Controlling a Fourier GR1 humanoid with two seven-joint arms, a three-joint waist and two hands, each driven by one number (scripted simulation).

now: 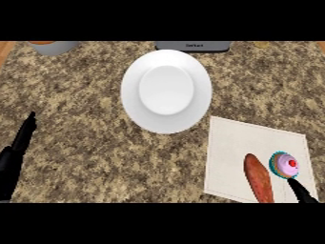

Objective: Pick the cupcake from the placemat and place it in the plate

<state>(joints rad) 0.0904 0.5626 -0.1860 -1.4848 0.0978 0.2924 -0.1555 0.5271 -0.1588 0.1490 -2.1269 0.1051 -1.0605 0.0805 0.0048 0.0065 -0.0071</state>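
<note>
Near placemat's right edge, cupcake, right robot hand beside

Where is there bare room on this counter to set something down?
Bare counter spreads between the left hand and the plate, down to the placemat's left edge. The placemat's upper half is free; its lower half is crowded: cupcake, brown oblong food, right hand.

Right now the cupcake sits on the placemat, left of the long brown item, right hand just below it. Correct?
No. The head view shows the cupcake on the placemat to the right of the long brown item, not left. The right hand is just below it, as you said.
</note>
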